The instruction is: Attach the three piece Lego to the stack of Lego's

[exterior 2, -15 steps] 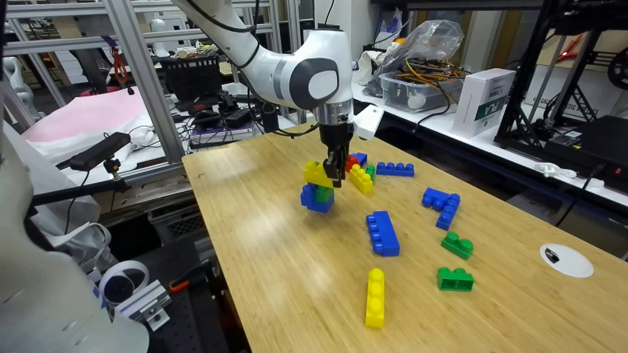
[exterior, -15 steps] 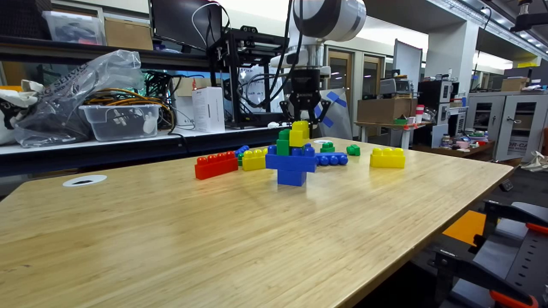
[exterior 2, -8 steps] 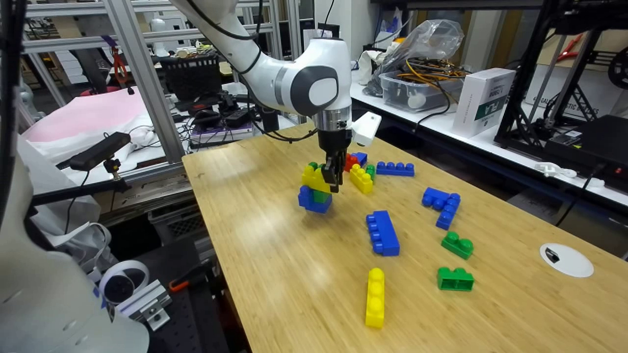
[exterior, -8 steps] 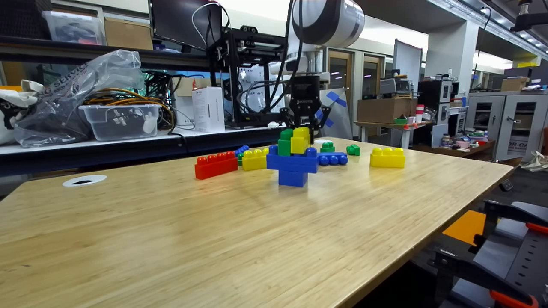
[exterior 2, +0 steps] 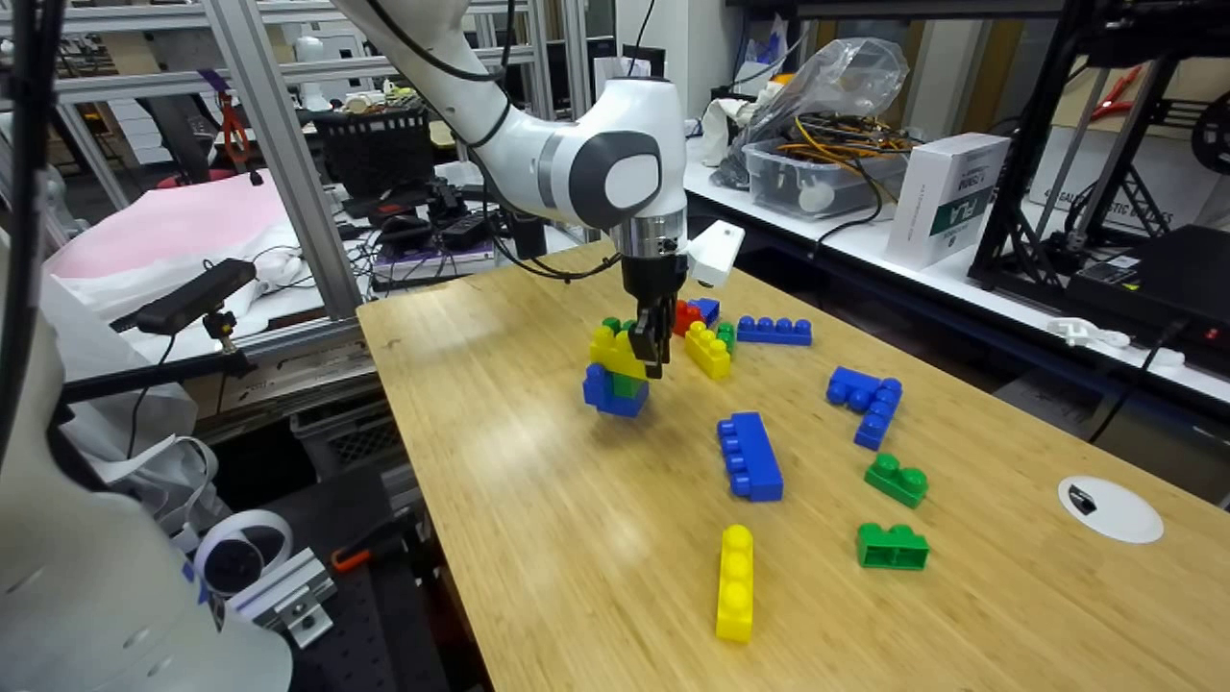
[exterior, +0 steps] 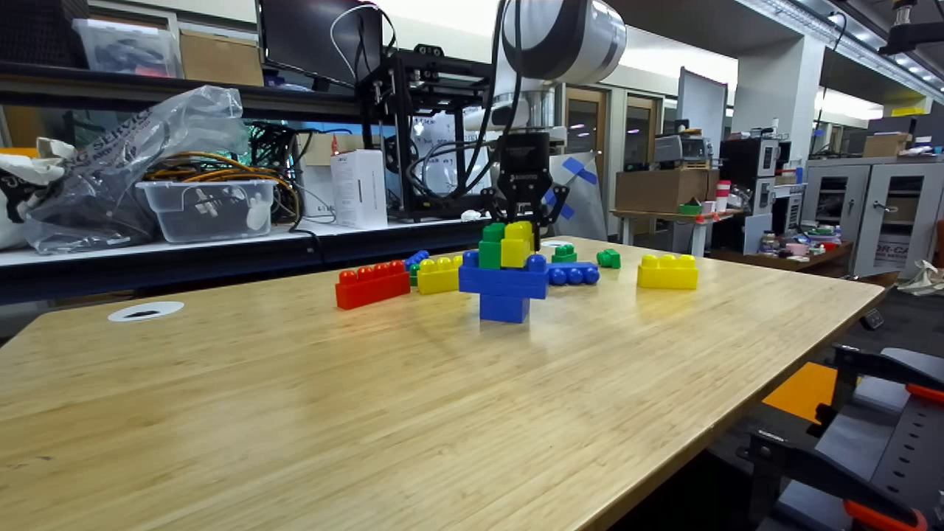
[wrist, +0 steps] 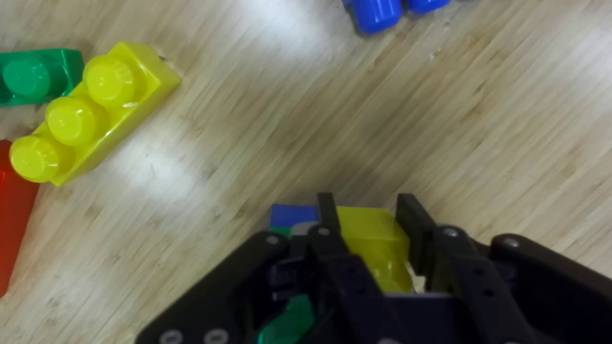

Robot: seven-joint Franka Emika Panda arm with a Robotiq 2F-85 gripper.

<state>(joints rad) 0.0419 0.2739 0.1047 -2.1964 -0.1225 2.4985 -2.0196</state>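
The claw (wrist: 368, 212) is gripping the three piece Lego (exterior 2: 615, 356), its two dark fingers (wrist: 418, 229) flanking it in the wrist view. In both exterior views the three piece Lego is sitting, studs up, on the stack of Lego's (exterior: 504, 282), just beside the green top (exterior: 490, 251) that is rising from the blue bricks; how fully it is seating on the studs below, I cannot tell. The stack is standing on the bench (exterior: 295, 413), and the white arm (exterior 2: 629, 125) is hanging above it. In an exterior view a red row (exterior: 372, 285) is lying near a low yellow brick (exterior: 439, 276), and in the wrist view a green brick (wrist: 38, 79) is lying just beside that yellow one. A blue brick (exterior 2: 754, 457) is resting on its side, its studs facing sideways. Another yellow brick (exterior 2: 735, 586) is lying well apart from the stack, as are two small green bricks (exterior 2: 892, 550), while two blue pieces (exterior 2: 870, 431) are lying near them in a corner shape.
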